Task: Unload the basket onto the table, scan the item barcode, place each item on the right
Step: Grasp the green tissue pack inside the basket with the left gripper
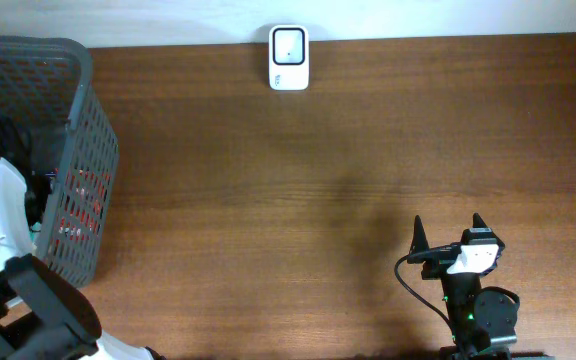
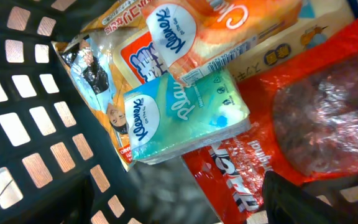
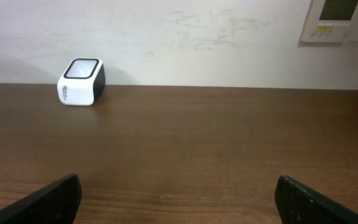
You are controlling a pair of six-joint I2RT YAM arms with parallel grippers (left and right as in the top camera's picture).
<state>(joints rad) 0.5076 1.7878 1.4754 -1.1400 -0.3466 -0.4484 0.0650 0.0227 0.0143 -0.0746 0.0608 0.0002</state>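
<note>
**Bench and basket, both hands released, items not yet out**

We note a dark brown wood-grain bench against a plain white wall with faint scuffs; a pale wall panel sits at the upper right of the right wrist view. The white scanner stands at the far bench edge, well apart from both arms. The items lie in the dark grey mesh basket at the left end. There we read "Kleenex" on a teal pack and again on an orange pack lying partly over it. Beside them are a red bag with white lettering and a yellow bag with Japanese print, neither of which we can read. The left hand is inside the basket above the teal pack, fingers spread, grasping nothing. The right hand hangs over bare bench, fully spread and empty.
</note>
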